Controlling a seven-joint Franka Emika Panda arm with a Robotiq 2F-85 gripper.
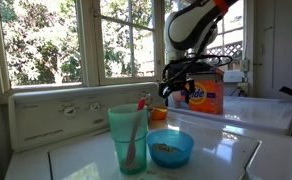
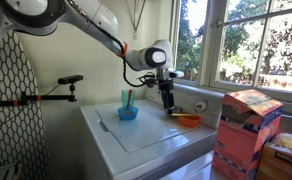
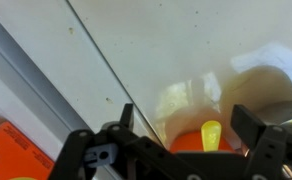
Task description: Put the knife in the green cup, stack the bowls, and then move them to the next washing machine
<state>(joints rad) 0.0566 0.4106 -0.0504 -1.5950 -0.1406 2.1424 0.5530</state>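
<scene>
A small orange bowl (image 3: 176,142) sits on the white washer lid (image 2: 146,138), and the yellow-green knife (image 3: 211,133) lies in it. My gripper (image 3: 189,125) hangs open just above this bowl, one finger on each side, holding nothing. In both exterior views the gripper (image 1: 181,86) (image 2: 167,100) points down over the orange bowl (image 1: 158,114) (image 2: 189,120). The green cup (image 1: 129,138) (image 2: 126,99) stands upright with a reddish-pink utensil (image 1: 138,120) in it, beside a light-blue bowl (image 1: 170,148) (image 2: 128,113).
An orange detergent box (image 1: 201,97) (image 2: 246,130) stands on the neighbouring white machine top (image 1: 261,112). The washer's control panel (image 1: 56,112) runs under the windows. An ironing board (image 2: 16,90) leans against the wall at the side.
</scene>
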